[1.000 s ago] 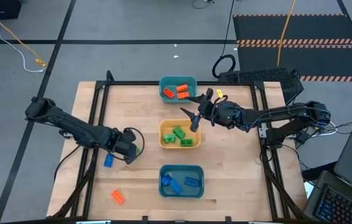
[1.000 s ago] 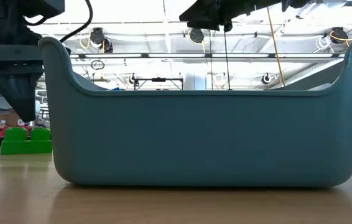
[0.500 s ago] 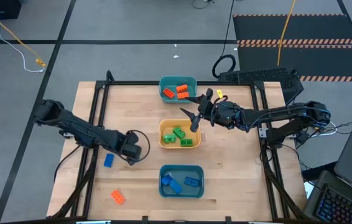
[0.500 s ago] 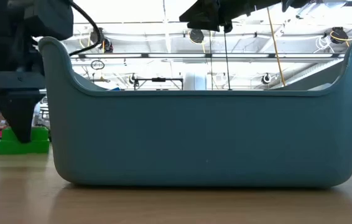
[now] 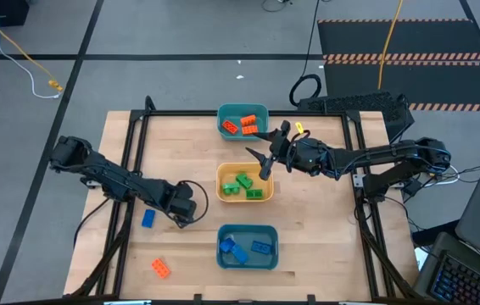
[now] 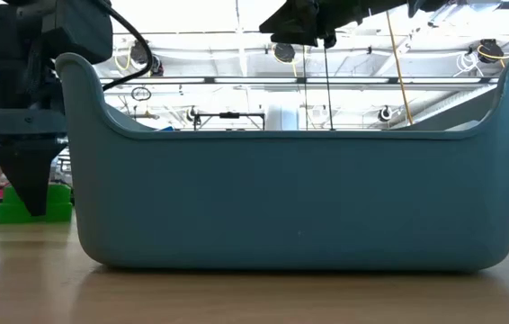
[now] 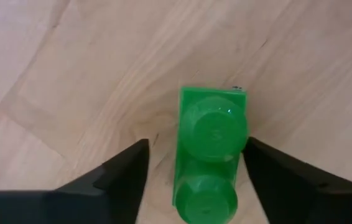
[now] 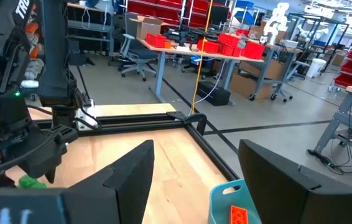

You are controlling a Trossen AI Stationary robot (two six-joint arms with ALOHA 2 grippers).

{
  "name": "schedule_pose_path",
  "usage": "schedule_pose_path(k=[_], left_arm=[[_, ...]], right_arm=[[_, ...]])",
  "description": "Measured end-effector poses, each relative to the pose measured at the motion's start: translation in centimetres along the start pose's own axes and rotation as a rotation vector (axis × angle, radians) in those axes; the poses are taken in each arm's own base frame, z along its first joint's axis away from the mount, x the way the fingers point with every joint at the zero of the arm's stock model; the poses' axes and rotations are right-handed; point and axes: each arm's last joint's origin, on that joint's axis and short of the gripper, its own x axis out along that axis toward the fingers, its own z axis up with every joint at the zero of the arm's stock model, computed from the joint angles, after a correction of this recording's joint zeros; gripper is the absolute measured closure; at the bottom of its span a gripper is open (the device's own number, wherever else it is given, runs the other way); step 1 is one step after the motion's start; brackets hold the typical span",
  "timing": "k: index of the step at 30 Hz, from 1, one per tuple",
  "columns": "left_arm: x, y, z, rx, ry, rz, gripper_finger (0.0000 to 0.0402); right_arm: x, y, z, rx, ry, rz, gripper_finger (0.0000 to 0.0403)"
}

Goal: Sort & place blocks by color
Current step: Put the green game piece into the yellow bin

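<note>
The left pincer [image 7: 191, 171] is lowered on the surface's [image 5: 325, 229] left side, its fingers open around a green brick [image 7: 210, 152] without touching it. The right pincer [image 5: 265, 157] is held open above the yellow bin's [image 5: 223, 174] far edge.

In the low view the teal bin [image 6: 299, 198] hides most of the desk, and the left end effector [image 6: 31, 184] covers part of the green block [image 6: 57, 203]. From above, that block is hidden.
</note>
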Motion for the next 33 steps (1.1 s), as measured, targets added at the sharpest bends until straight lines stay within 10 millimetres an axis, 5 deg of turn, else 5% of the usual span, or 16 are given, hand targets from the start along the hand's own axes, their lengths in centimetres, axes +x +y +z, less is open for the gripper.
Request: schedule_pose_path(k=[8,19,33], left_arm=[[0.0,0.0,0.0,0.056,0.000,0.000,0.0276],[-1.3,0.3,2.7,0.125,-0.051,-0.055,0.0263],[-8.3,-1.8,9.4,0.334,-0.477,-0.108,0.0262]], right_arm=[[0.0,0.0,0.0,0.000,0.001,0.000,0.0174],[0.0,0.0,0.0,0.000,-0.001,0.000,0.0174],[0.0,0.0,0.1,-0.002,-0.003,0.000,0.0174]])
